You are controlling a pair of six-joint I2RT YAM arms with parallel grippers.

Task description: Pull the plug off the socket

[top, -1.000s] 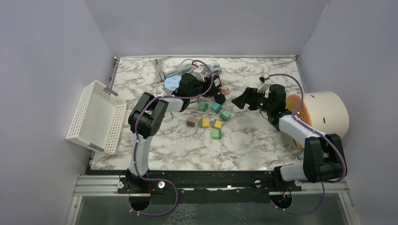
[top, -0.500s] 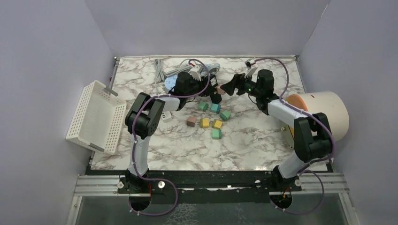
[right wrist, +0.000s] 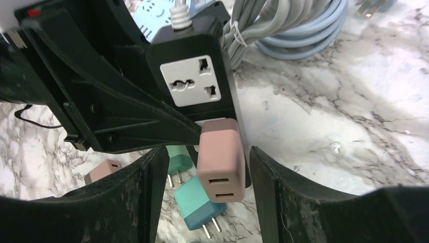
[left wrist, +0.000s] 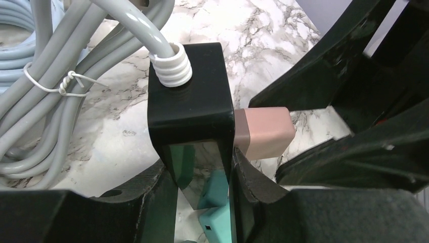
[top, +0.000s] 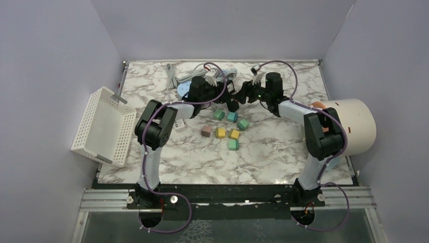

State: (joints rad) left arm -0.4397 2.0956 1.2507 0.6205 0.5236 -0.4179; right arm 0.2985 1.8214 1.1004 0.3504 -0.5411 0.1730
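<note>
Having swung over, right gripper (right wrist: 206, 152) straddles pink plastic plug (right wrist: 221, 159), jaws wide, empty; left gripper (left wrist: 205, 182) clamps black socket block (right wrist: 195, 76). Ready to grip.

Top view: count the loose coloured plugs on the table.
7, mid-table: far row green, teal, green; next row brown, yellow, yellow; nearest, green. The pink plug in the socket is excluded; others may be hidden.

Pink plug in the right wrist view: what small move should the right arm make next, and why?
Probably close the right tool on the pink plug. Its fingers stand open on either side of the plug, which sits in the power strip, and the left tool clamps the strip to brace it.
</note>
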